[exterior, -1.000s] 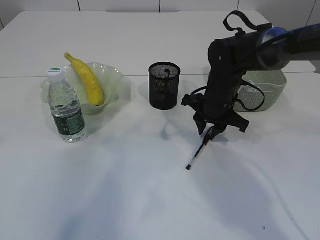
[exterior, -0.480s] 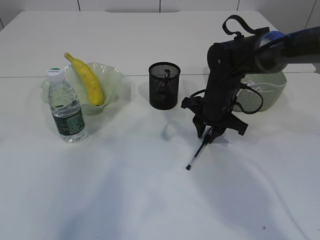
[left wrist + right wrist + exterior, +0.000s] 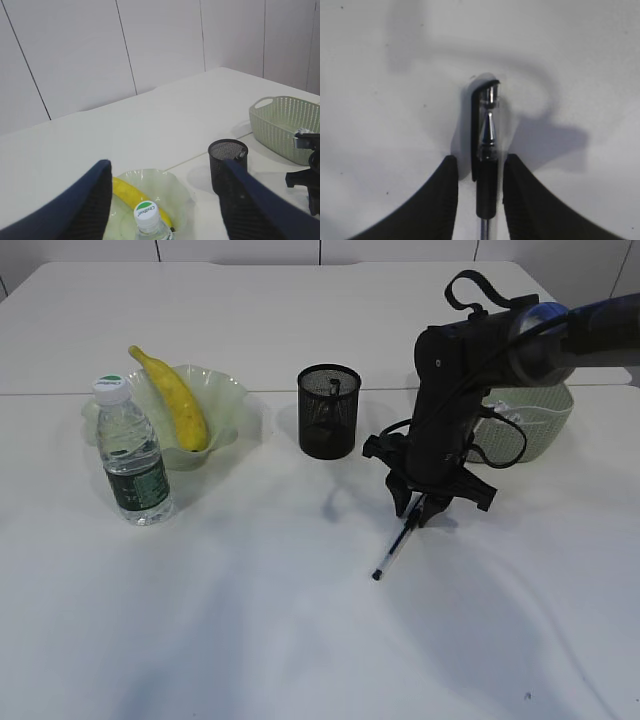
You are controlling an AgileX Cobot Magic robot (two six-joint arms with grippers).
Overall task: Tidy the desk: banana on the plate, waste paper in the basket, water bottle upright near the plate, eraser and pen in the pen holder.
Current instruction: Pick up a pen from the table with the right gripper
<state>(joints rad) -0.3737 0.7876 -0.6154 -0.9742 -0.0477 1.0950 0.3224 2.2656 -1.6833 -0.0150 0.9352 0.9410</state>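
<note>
Right gripper [image 3: 417,512], centre-right of the exterior view: fingers [image 3: 442,195] stand either side of the pen [image 3: 398,544], partly spread. The wrist view shows narrow gaps on both sides, so the jaws bracket the barrel at its rubber grip without pinching it.

The pen lies flat on the white table [image 3: 300,640], capped end under the claw, tail pointing lower left. Judged light, stiff and smooth; likely to roll or pivot. The rubber grip section offers the surest hold.

Mesh pen holder [image 3: 328,411] stands upper left of the claw, basket [image 3: 535,425] behind the arm.

At far left, banana [image 3: 172,398] on plate [image 3: 225,400], water bottle [image 3: 133,455] upright beside it.

Left gripper [image 3: 165,200]: spread wide, empty, raised.
</note>
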